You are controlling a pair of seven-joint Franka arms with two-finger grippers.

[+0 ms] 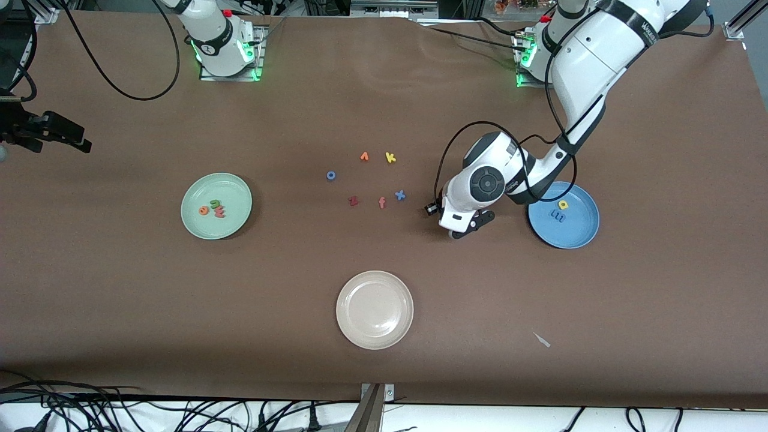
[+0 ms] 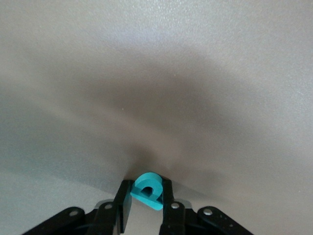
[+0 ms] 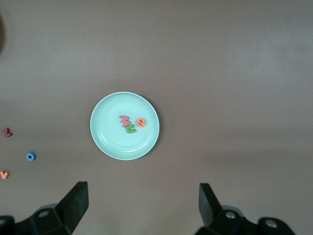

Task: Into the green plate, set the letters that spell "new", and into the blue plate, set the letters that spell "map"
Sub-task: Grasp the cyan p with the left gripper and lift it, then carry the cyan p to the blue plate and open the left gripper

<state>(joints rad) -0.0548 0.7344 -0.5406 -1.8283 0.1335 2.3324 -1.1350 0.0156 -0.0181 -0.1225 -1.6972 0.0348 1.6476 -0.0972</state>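
Observation:
My left gripper [image 1: 465, 230] is low at the table between the blue "x" [image 1: 399, 195] and the blue plate [image 1: 581, 227]. In the left wrist view this gripper [image 2: 146, 195] is shut on the teal "p" [image 2: 148, 186]. The blue plate holds the yellow "a" [image 1: 563, 204] and the blue "m" [image 1: 558, 216]. The green plate [image 1: 235, 192] holds the orange "e" [image 1: 204, 210], green "n" [image 1: 213, 204] and pinkish "w" [image 1: 220, 211]. My right gripper [image 3: 142, 193] hangs open high over the table beside the green plate [image 3: 101, 141], with nothing between its fingers.
Loose letters lie mid-table: an orange one [image 1: 364, 156], yellow "k" [image 1: 390, 157], blue "o" [image 1: 330, 175], dark red "z" [image 1: 353, 201], salmon "f" [image 1: 382, 203]. A cream-white plate [image 1: 375, 282] sits nearer the front camera. A small pale scrap [image 1: 542, 339] lies toward the left arm's end.

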